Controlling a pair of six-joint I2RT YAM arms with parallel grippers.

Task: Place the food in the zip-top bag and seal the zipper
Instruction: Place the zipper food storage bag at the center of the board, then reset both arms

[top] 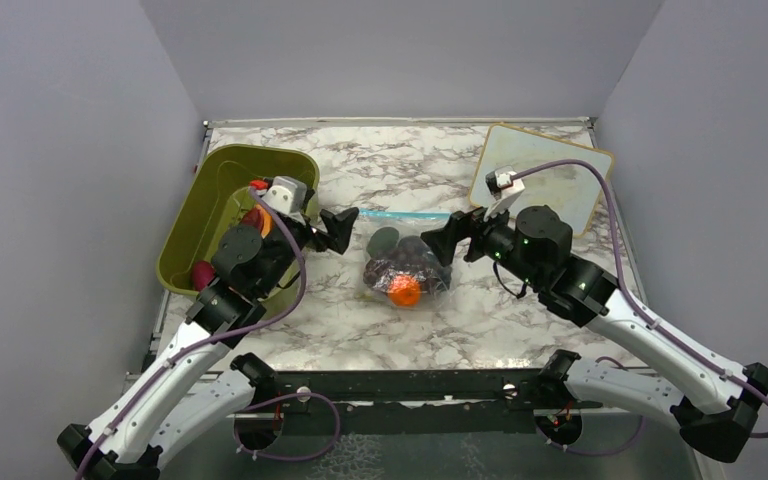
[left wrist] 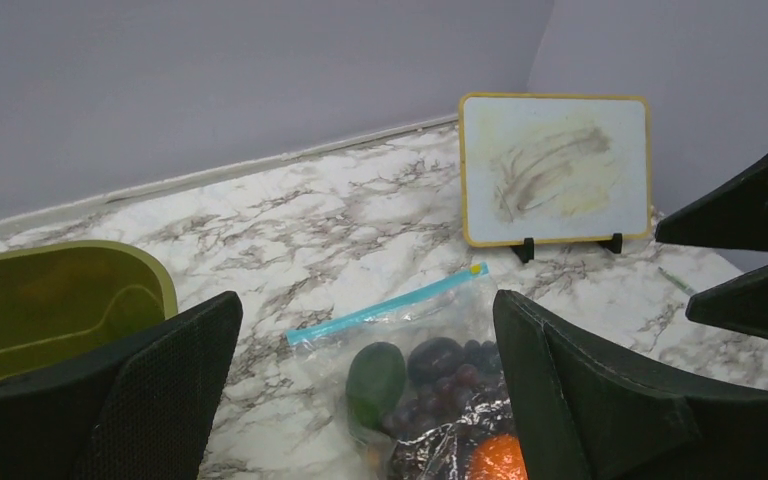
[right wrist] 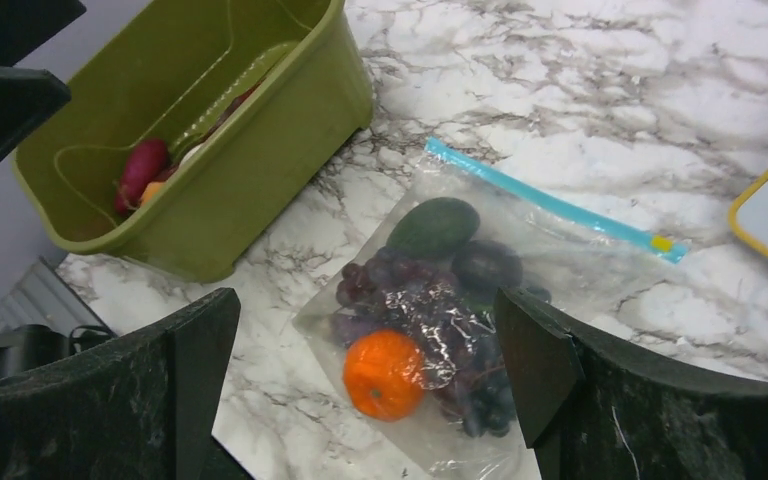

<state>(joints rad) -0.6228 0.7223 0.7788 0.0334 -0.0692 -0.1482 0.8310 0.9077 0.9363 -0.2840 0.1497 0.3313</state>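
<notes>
The marble-patterned table (top: 410, 330) fills the floor of a grey-walled enclosure. At its left stands the olive-green tub (top: 185, 225), and at the far right a yellow-framed whiteboard (top: 550, 170), smeared with brown, is propped upright on small black feet.

Both arms reach in from the near edge toward the middle. The left gripper (top: 345, 230) hangs just left of the bag with its fingers spread wide and nothing between them. The right gripper (top: 438, 243) faces it from the bag's right side, also spread wide and empty. Neither one touches the plastic, as far as the top view shows.

The zip-top bag (right wrist: 560, 260) lies flat on the marble between the two grippers, just right of the tub, with its mouth toward the far wall. Inside sit a dark purple grape bunch (right wrist: 410, 300), a dark green oval piece (right wrist: 435, 226), a dark round piece (right wrist: 485, 265) and an orange (right wrist: 385, 373) at the near end. Together they fill most of the bag.

The zipper (right wrist: 550, 200) runs straight along the far edge as a teal-blue strip with a small yellow tab (right wrist: 663, 243) at its right end. Whether it is pressed fully closed cannot be told.

A few pieces remain in the tub — a dark red one (right wrist: 140, 170) and something orange beside it.
</notes>
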